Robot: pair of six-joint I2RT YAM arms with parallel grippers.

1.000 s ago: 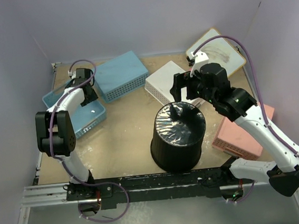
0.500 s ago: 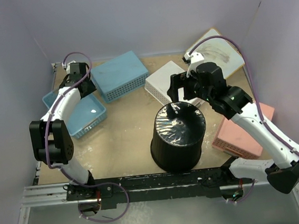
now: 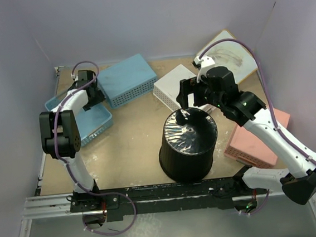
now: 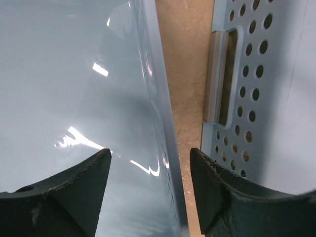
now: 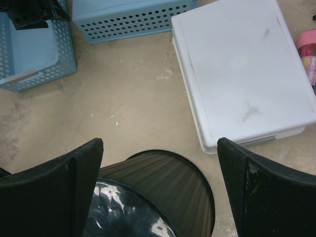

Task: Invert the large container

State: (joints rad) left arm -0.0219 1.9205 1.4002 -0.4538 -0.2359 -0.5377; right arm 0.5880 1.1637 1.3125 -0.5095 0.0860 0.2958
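Observation:
The large container (image 3: 188,143) is a tall black ribbed bin standing mid-table with its glossy flat base facing up and its wide rim on the table. My right gripper (image 3: 191,101) hovers just above and behind the bin's far top edge. Its fingers are open wide and hold nothing. In the right wrist view the right gripper (image 5: 160,148) frames the container (image 5: 163,197) without touching it. My left gripper (image 3: 91,94) is at the far left. In its wrist view the left gripper (image 4: 149,153) stands open astride the wall of a light blue basket (image 4: 158,98).
An upright light blue basket (image 3: 88,122) sits at the left, an upturned one (image 3: 126,79) behind it. A white basket (image 3: 175,89) lies behind the bin, a pink one (image 3: 255,140) to its right. A white board (image 3: 233,55) leans at the back right.
The left arm's elbow has swung out and back while its gripper stayed over the blue basket's far corner. The right gripper has edged slightly back and left above the bin.

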